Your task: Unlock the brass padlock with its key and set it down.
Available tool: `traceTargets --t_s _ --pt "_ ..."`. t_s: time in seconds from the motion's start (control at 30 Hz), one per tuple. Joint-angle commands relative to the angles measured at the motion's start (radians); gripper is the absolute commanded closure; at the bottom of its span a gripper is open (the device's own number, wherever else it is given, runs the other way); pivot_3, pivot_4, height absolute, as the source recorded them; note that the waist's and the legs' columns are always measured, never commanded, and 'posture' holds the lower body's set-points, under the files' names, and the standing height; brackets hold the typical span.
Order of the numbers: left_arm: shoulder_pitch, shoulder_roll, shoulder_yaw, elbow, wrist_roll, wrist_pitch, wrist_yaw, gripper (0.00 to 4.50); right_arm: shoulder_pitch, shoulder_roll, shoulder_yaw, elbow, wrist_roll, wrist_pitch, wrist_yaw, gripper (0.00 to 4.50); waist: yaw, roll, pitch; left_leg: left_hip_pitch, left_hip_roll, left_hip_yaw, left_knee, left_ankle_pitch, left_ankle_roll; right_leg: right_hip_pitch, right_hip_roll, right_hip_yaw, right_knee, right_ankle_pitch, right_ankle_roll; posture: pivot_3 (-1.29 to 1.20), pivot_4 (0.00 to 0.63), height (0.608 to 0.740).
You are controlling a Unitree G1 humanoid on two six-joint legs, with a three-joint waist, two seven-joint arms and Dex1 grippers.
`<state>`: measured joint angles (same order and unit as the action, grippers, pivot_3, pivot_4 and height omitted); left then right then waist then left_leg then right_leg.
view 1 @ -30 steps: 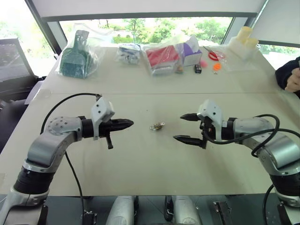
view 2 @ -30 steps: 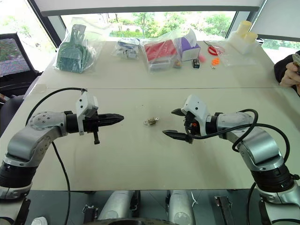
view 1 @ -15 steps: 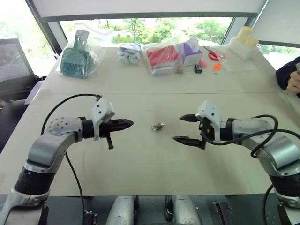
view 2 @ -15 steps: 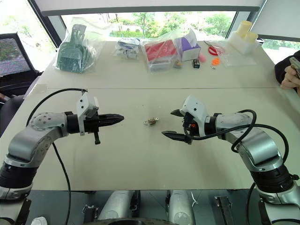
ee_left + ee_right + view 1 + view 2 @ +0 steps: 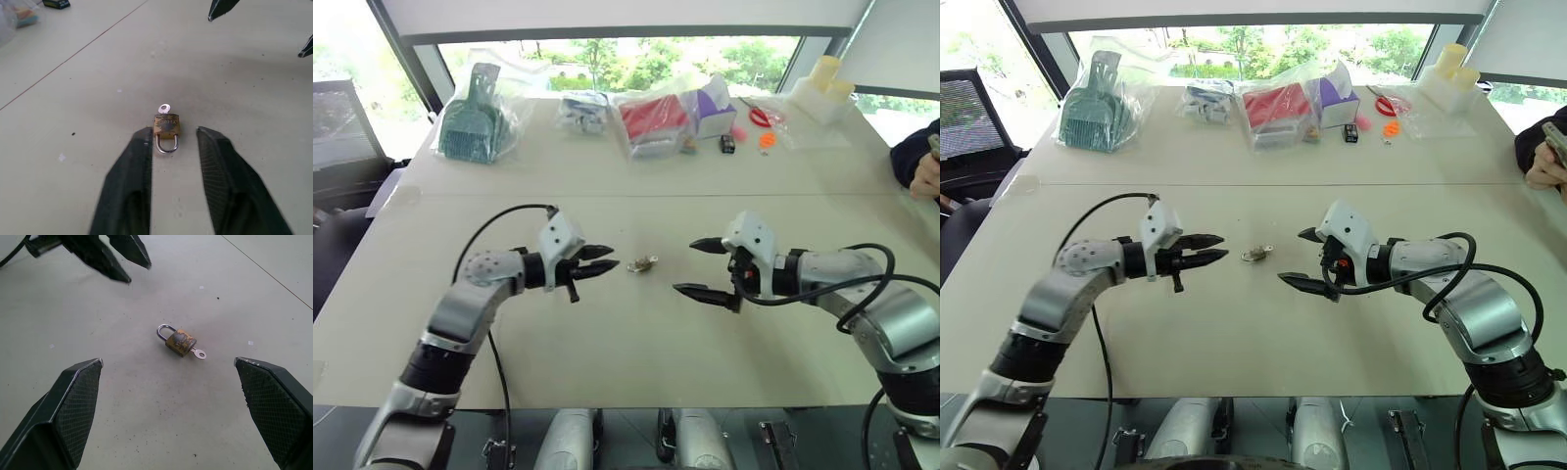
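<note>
The small brass padlock [image 5: 167, 126] lies flat on the beige table [image 5: 607, 333] between my two grippers, its silvery shackle toward the left one. The thin silvery key [image 5: 164, 108] sticks out of its body on the side away from the shackle, also seen as the key [image 5: 199, 353]. My left gripper [image 5: 607, 258] is open, fingertips just short of the shackle and touching nothing. My right gripper [image 5: 685, 266] stands wide open a little right of the padlock [image 5: 641, 263], holding nothing.
Along the table's far side lie a bagged green dustpan [image 5: 470, 117], a bagged red item [image 5: 654, 122], a purple box [image 5: 713, 108], red scissors [image 5: 759, 116] and white containers [image 5: 824, 83]. A person's hand [image 5: 926, 168] is at the right edge.
My left gripper has moved right, close up to the padlock, and its fingers have gone from shut to open. The right gripper and the padlock have stayed put.
</note>
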<state>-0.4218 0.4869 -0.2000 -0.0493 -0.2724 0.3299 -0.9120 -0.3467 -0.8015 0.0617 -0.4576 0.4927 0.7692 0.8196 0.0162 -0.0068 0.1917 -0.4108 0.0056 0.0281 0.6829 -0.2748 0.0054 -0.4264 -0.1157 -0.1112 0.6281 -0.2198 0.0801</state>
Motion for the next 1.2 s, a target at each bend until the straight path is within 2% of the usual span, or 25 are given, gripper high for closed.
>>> traceTargets --t_s 0.03,0.13,0.17,0.53,0.63,0.87,0.9,1.03,1.13,1.2 --pt "-0.062 -0.079 -0.03 0.114 0.076 -0.129 0.055 1.42 0.007 0.015 -0.027 -0.048 0.002 -0.009 -0.026 0.0 0.003 0.0 0.0 0.0 0.0 0.0 0.0 0.0 0.0 0.0 0.0 0.0 0.0 0.0 0.0 0.0 0.15 0.74" --pt "-0.082 -0.124 -0.048 0.203 0.115 -0.198 0.057 0.2 0.015 0.018 -0.027 -0.06 0.004 -0.006 -0.039 0.0 -0.002 0.0 0.0 0.0 0.0 0.0 0.0 0.0 0.0 0.0 0.0 0.0 0.0 0.0 0.0 0.0 0.15 0.74" --pt "-0.087 -0.134 -0.054 0.226 0.125 -0.216 0.055 0.04 0.019 0.018 -0.028 -0.064 0.004 -0.005 -0.042 0.0 -0.003 0.0 0.0 0.0 0.0 0.0 0.0 0.0 0.0 0.0 0.0 0.0 0.0 0.0 0.0 0.0 0.15 0.74" --pt "-0.117 -0.198 -0.074 0.477 0.24 -0.389 0.088 0.04 0.039 0.012 -0.037 -0.088 0.007 0.001 -0.063 0.0 0.003 -0.001 0.0 0.0 0.0 0.0 0.001 0.0 0.0 0.0 -0.001 0.0 0.0 0.0 0.0 0.0 0.15 0.74" --pt "-0.12 -0.205 -0.072 0.512 0.25 -0.424 0.087 0.92 0.036 0.01 -0.035 -0.087 0.004 -0.001 -0.064 0.0 0.005 -0.001 0.0 0.0 0.0 0.0 0.001 0.0 0.0 0.001 -0.001 0.0 0.0 0.0 0.0 0.0 0.15 0.74" --pt "-0.127 -0.217 -0.068 0.562 0.256 -0.461 0.074 4.26 0.027 0.01 -0.025 -0.081 -0.001 -0.007 -0.06 0.0 0.007 -0.001 -0.001 0.001 0.0 0.0 0.001 0.0 0.0 0.001 -0.001 0.0 0.001 0.0 0.0 0.0 0.15 0.74" --pt "-0.129 -0.216 -0.065 0.565 0.254 -0.462 0.071 4.44 0.024 0.01 -0.022 -0.079 -0.002 -0.008 -0.058 0.0 0.011 -0.001 -0.002 0.001 0.0 0.0 0.001 0.0 0.0 0.002 -0.001 0.0 0.001 0.0 0.0 0.0 0.15 0.74" --pt "-0.121 -0.183 -0.05 0.516 0.225 -0.438 0.017 4.44 0.011 0.018 0.003 -0.071 -0.035 -0.044 -0.061 0.0 0.018 -0.001 -0.002 0.002 0.0 0.0 0.001 0.0 0.0 0.002 -0.001 0.0 0.0 0.0 0.0 0.0 0.15 0.74" --pt "-0.098 -0.074 -0.024 0.367 0.135 -0.341 -0.137 4.44 -0.028 0.008 0.135 -0.014 -0.211 -0.188 -0.06 0.0 0.009 -0.001 -0.002 0.001 0.002 0.001 0.001 0.0 0.0 0.0 0.002 0.0 0.001 0.0 0.0 0.0 0.15 0.74" --pt "-0.094 -0.035 -0.014 0.313 0.101 -0.298 -0.179 4.44 -0.041 0.016 0.17 0.016 -0.26 -0.243 -0.048 0.0 -0.001 -0.001 -0.001 0.001 0.003 0.001 0.0 0.0 0.0 -0.001 0.003 0.0 0.001 0.0 -0.001 0.0 0.15 0.74"
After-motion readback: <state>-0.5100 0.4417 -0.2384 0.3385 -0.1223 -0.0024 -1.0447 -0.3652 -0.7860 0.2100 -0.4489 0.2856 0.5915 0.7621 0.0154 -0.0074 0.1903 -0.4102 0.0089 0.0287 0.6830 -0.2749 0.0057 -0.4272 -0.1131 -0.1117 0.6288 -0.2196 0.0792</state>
